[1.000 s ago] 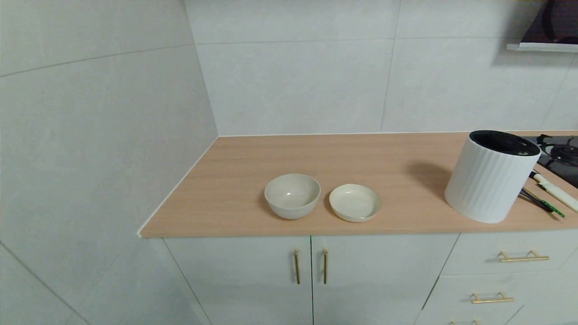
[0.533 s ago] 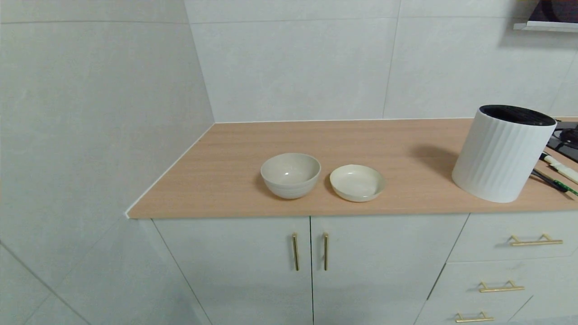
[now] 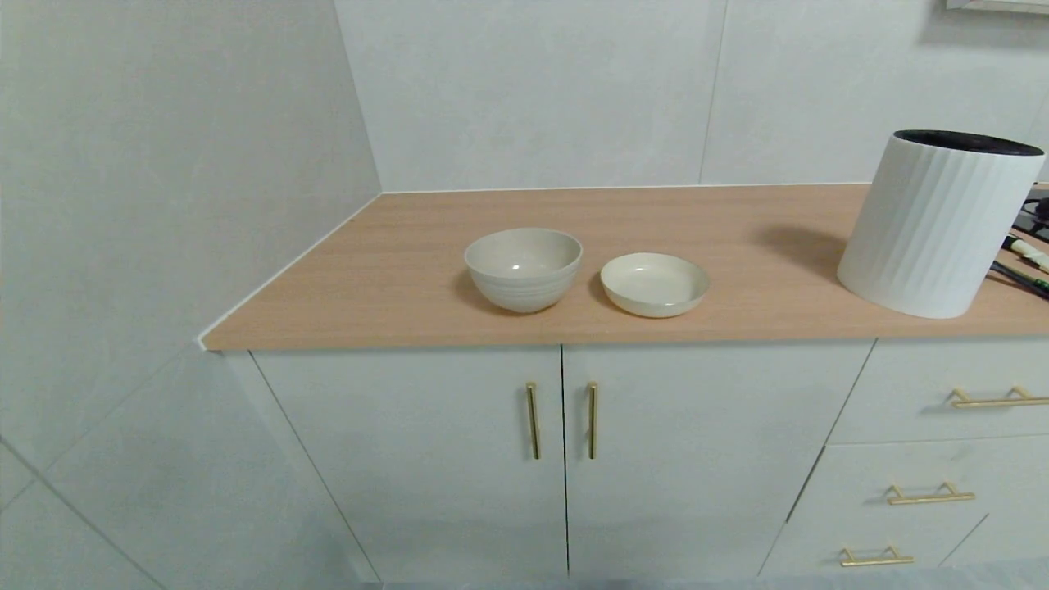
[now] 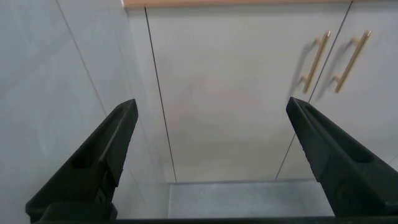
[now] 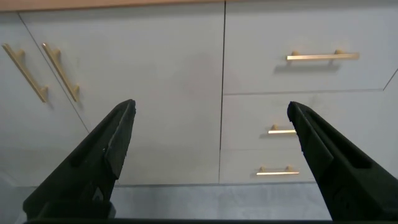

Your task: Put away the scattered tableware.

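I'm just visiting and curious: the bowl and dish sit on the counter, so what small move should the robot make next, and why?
Probably ease the left gripper toward the left door handle. Both cupboard doors look shut, the bowl and dish need somewhere to go, and it and the right gripper hang open, empty, before the cupboard fronts.

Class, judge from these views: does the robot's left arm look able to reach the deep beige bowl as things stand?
Probably not yet: the left tool faces the white cabinet door, below the wooden countertop. Once raised, nothing blocks the deep beige bowl.
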Controlling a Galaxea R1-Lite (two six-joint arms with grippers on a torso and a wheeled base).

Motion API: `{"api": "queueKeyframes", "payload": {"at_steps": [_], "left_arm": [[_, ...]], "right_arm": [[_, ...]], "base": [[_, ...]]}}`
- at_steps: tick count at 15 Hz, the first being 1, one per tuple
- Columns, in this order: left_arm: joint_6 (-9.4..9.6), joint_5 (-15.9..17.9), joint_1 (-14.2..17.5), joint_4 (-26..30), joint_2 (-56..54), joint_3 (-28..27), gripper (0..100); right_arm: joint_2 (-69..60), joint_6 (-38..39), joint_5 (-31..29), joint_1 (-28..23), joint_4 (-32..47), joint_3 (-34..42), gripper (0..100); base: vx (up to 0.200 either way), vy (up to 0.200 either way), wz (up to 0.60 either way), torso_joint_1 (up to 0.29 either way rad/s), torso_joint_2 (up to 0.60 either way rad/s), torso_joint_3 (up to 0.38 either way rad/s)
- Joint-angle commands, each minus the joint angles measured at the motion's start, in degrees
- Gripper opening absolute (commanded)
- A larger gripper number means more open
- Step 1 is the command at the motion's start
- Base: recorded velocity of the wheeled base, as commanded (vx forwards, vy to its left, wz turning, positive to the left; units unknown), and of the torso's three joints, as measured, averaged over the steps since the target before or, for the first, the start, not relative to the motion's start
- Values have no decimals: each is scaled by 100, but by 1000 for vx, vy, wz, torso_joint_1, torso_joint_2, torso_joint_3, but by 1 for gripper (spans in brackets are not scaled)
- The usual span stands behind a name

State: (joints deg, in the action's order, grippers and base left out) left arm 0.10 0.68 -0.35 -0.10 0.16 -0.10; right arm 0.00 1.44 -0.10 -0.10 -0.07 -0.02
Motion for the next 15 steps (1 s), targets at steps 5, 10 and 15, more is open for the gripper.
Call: {"api": "queueKeyframes", "payload": {"at_steps": [5, 10, 15], "left_arm": [[-1, 2, 0, 1, 2, 1, 100], [-1, 2, 0, 1, 2, 1, 100], [-1, 2, 0, 1, 2, 10, 100]], "right_arm": [[9, 6, 1, 1, -1, 2, 100], [9, -3, 1, 1, -1, 2, 100], [9, -3, 1, 1, -1, 2, 100]], "base": [[0, 0, 0, -175, 470, 295], [0, 0, 0, -135, 451, 314], [0, 0, 0, -46, 186, 134]]}}
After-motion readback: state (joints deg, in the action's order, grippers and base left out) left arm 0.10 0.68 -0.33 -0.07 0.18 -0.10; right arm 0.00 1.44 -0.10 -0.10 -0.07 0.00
